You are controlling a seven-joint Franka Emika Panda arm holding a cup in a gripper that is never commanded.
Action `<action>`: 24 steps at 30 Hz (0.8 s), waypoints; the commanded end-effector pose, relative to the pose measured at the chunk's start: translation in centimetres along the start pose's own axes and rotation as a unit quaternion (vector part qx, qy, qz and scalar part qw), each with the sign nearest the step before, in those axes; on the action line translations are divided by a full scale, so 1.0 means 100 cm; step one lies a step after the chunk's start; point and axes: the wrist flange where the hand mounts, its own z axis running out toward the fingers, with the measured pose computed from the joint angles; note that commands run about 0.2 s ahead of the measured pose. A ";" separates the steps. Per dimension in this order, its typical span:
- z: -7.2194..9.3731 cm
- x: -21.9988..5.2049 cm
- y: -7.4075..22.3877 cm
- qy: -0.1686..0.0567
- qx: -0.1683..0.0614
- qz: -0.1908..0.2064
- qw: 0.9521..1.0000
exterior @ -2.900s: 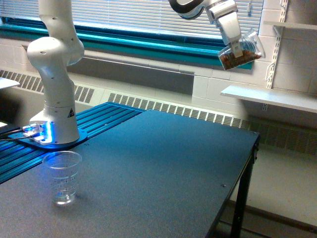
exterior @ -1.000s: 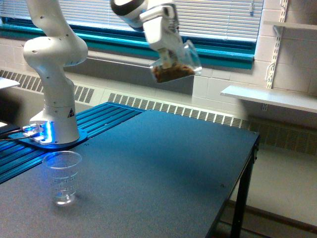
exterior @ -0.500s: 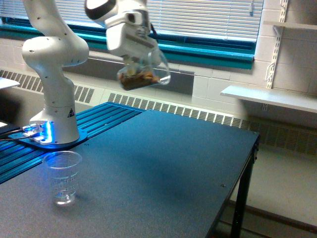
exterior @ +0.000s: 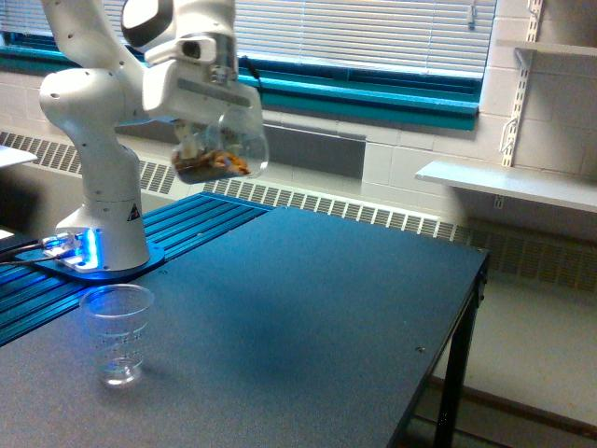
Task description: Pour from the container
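- The tabletop (exterior: 308,317) is lying dark and flat across the lower frame, and is carrying only the receiving vessel near its front corner at the exterior view's left.
- The arm (exterior: 98,121) is standing on its lit base at the exterior view's left and is reaching its wrist out over the blue slatted surface (exterior: 187,229) beside the tabletop.
- The gripper (exterior: 207,131) is hanging from that wrist, high above the surfaces; the jaws are clamping on the container, though their tips are hidden behind it.
- The container (exterior: 222,147) is riding in the air, well apart from the tabletop and up and toward the exterior view's right of the tall cup. Its long axis is sitting tilted, neither upright nor level, with the mouth apparently facing up and toward the exterior view's right. That attitude is, in my judgement, keeping the contents pooled low until pouring begins.
- The tall cup (exterior: 117,334) is standing upright and mouth up, evidently placed to receive.
- The brown pieces (exterior: 211,164) are resting against the container's lower side; none are spilling.
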 end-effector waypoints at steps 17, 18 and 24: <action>0.031 0.004 0.074 -0.020 -0.044 0.051 0.998; 0.033 0.004 0.077 -0.022 -0.045 0.054 0.997; 0.041 0.005 0.088 -0.026 -0.054 0.065 0.996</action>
